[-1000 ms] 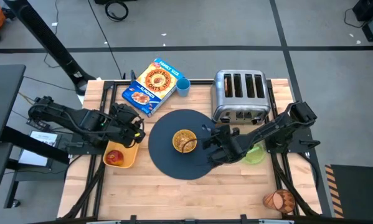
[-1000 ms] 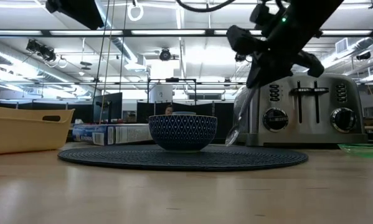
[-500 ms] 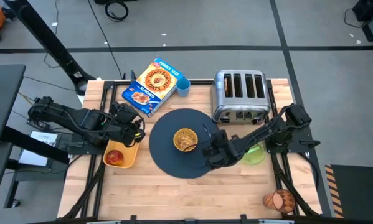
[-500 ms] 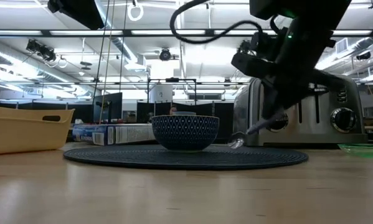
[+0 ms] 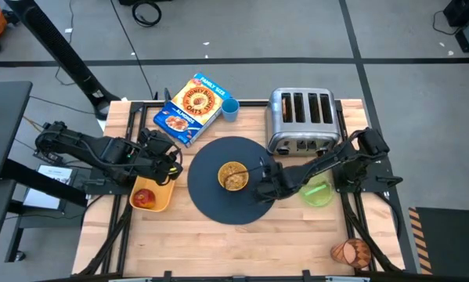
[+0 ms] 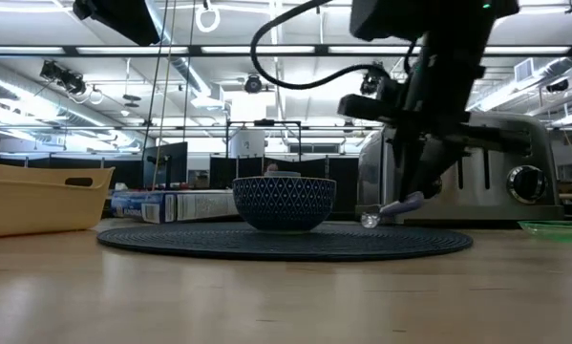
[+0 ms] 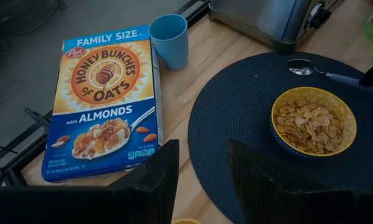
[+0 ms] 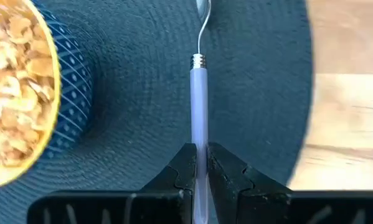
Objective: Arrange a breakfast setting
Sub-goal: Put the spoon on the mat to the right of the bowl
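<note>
right gripper [image 8: 200, 163] clamped on spoon [image 8: 200, 99] above dark mat [image 5: 218, 200], wooden table [image 5: 297, 235], left gripper [image 7: 202, 168] parted, empty

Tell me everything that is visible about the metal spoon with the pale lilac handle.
The metal spoon has a thin shiny neck, a small polished bowl end and a pale lilac handle that looks like plastic. The right gripper is shut on the handle. The spoon hangs tilted, bowl end lowest, just above or at the round dark blue woven mat, beside the yellow-rimmed blue cereal bowl, without touching it.

Two black jointed arms, looping black cable, dark angular claw fingers [image 8: 226, 171]
</note>
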`<state>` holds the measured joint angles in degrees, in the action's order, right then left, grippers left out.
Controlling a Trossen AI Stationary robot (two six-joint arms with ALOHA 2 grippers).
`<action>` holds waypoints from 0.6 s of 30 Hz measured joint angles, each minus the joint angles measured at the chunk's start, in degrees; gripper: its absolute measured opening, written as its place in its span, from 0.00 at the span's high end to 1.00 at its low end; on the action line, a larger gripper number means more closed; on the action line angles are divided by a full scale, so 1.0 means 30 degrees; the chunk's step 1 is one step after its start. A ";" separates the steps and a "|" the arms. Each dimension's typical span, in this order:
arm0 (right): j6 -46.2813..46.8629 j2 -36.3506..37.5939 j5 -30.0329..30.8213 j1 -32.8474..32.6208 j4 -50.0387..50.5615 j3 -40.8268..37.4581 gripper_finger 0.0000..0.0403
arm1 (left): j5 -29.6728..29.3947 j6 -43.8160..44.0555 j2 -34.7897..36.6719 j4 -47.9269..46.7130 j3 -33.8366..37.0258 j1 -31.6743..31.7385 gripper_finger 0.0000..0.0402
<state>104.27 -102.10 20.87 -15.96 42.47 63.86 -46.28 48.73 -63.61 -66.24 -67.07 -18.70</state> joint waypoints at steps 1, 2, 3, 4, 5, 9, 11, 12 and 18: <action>-0.0271 0.0000 -0.0248 0.0208 -0.0217 0.0000 0.91 | 0.0000 -0.0006 0.0000 -0.0007 0.0000 0.0000 0.64; -0.0368 0.0000 -0.0451 0.0413 -0.0320 0.0000 0.91 | 0.0000 -0.0007 0.0000 0.0000 0.0000 0.0000 0.64; -0.0402 0.0000 -0.0572 0.0577 -0.0290 0.0000 0.91 | 0.0000 -0.0007 0.0000 -0.0005 0.0000 0.0000 0.64; -0.0410 0.0000 -0.0754 0.0739 -0.0201 0.0000 0.91 | 0.0000 -0.0007 0.0000 -0.0001 0.0000 0.0000 0.64; -0.0430 0.0000 -0.0976 0.0903 -0.0113 -0.0001 0.91 | 0.0000 -0.0005 0.0000 0.0000 0.0000 0.0000 0.64; -0.0335 0.0007 -0.2279 0.1384 -0.1027 -0.0691 0.93 | 0.0007 -0.0001 0.0000 0.0008 0.0000 0.0000 0.64; -0.0040 0.0006 -0.3143 0.1451 -0.1904 -0.1342 0.94 | 0.0007 0.0000 -0.0007 0.0000 0.0000 0.0000 0.64; 0.0140 0.0002 -0.3538 0.1484 -0.2340 -0.1626 0.94 | 0.0007 0.0000 0.0000 0.0008 0.0000 0.0000 0.64; -0.0472 0.0000 -0.3899 0.1491 -0.2958 -0.2017 0.96 | 0.0007 -0.0007 0.0000 0.0000 -0.0007 0.0000 0.64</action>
<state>102.86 -102.10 9.17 -11.49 33.60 57.80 -46.26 48.71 -63.61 -66.24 -67.09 -18.70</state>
